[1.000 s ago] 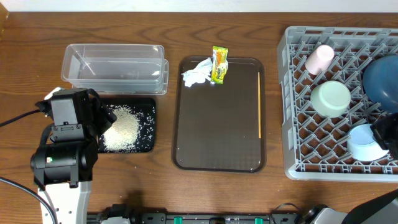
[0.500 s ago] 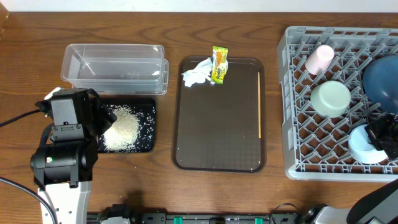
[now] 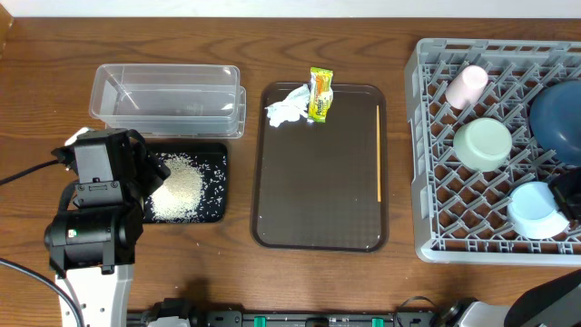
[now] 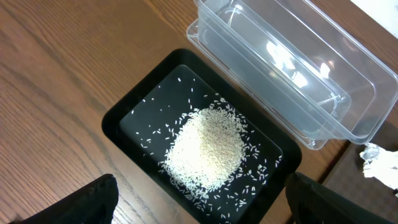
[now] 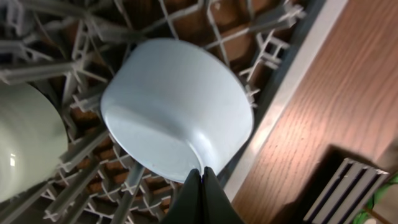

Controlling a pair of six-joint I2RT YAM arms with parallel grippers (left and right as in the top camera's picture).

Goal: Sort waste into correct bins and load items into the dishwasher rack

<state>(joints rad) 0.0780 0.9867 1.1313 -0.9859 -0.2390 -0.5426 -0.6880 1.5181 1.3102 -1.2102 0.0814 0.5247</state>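
Observation:
The light-blue bowl [image 3: 537,209] lies tilted in the front right of the grey dishwasher rack [image 3: 427,136]. My right gripper [image 5: 202,173] is shut on that bowl's rim [image 5: 177,109]; in the overhead view it [image 3: 565,195] shows at the right edge. The mint bowl [image 3: 483,143], pink cup [image 3: 467,85] and dark-blue bowl [image 3: 556,118] are also in the rack. My left gripper [image 4: 199,205] is open above the black tray [image 4: 124,112], which holds the rice heap [image 4: 208,149]. The clear container [image 3: 168,95] is empty. The tissue [image 3: 287,106], wrapper [image 3: 320,94] and orange stick [image 3: 379,154] lie on the brown tray [image 3: 318,182].
The left arm's body [image 3: 91,227] stands at the front left, beside the black tray [image 3: 218,159]. The rack's rim [image 5: 292,93] borders bare wooden table at its front. A slotted dark part [image 5: 348,193] shows low right in the right wrist view.
The right gripper has shifted right toward the frame edge, uncovering the light-blue bowl, which moved slightly with it. The left arm has not moved.

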